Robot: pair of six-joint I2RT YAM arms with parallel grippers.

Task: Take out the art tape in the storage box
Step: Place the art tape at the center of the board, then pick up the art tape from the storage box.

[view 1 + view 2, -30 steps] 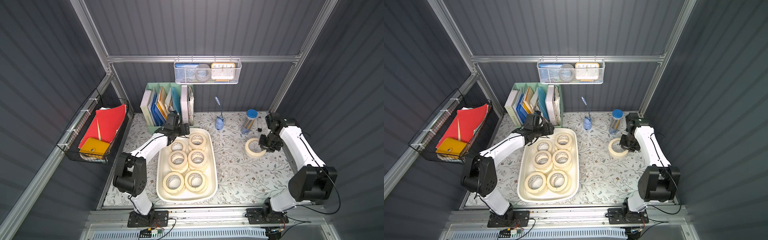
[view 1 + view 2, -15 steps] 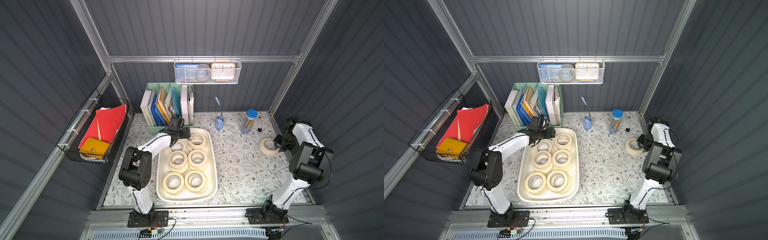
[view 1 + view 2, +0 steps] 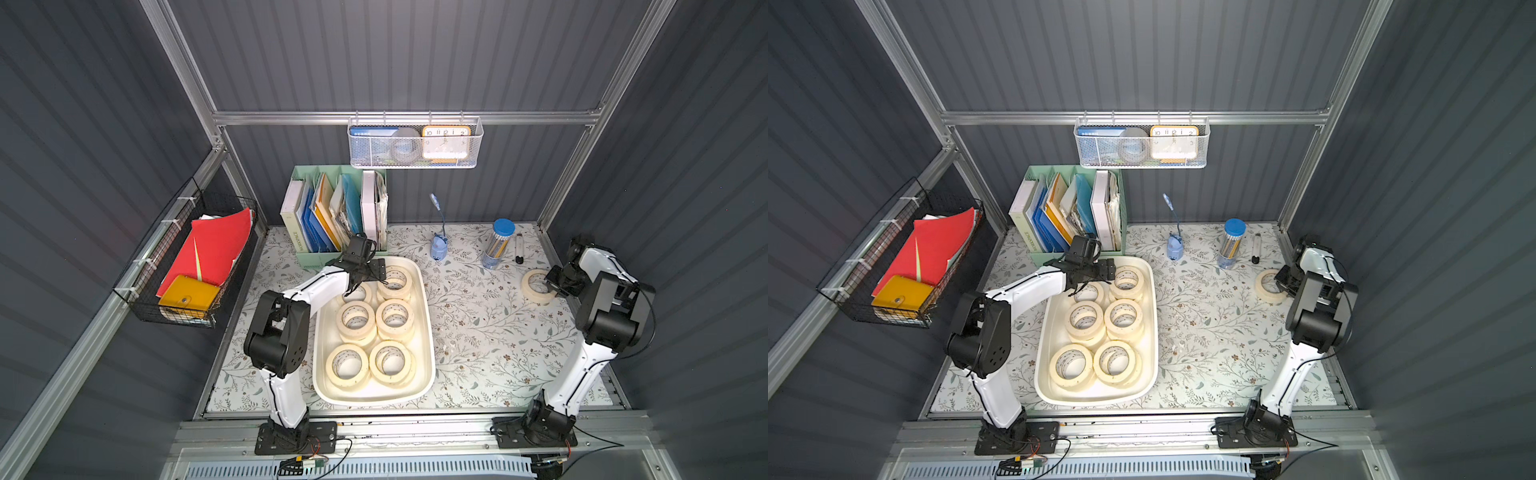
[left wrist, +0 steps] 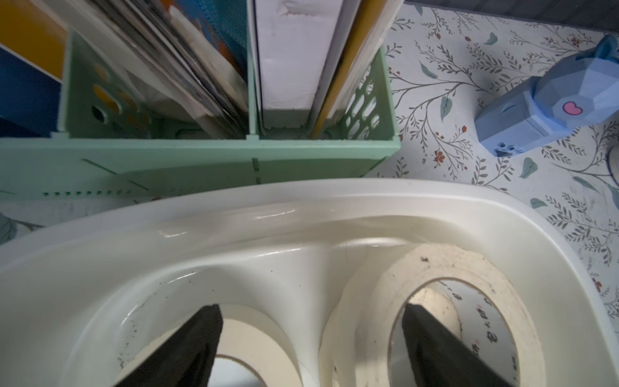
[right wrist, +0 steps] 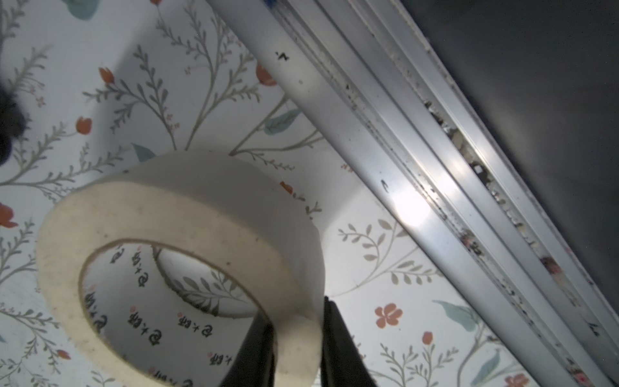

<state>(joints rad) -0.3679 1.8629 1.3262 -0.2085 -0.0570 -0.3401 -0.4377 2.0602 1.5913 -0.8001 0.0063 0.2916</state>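
Six stacks of art tape (image 3: 331,366) fill the storage box (image 3: 429,324) in two rows of three. They are cream rings with wide cores, and some stacks are two deep. Every roll lies flat with its core facing up, so being round none has a long side. The box's own length runs from the table's (image 3: 478,332) near edge towards its far edge, left of centre, and its far end lies just beside the mint file organiser (image 4: 201,157).

A single roll (image 3: 527,287) (image 3: 1260,289) lies out on the table near the right edge, towards the far right corner. Its core also faces up, and the white lining is printed with dark characters (image 5: 187,214).

Its wall sits between the narrow jaws of the right gripper (image 3: 555,282) (image 5: 296,310), one finger inside the core and one outside. They pinch it.

The left gripper (image 3: 376,274) (image 4: 311,306) hangs spread wide over the box's far end. One of its fingers (image 4: 201,335) is above the far-left roll and the other is above the far-right roll.
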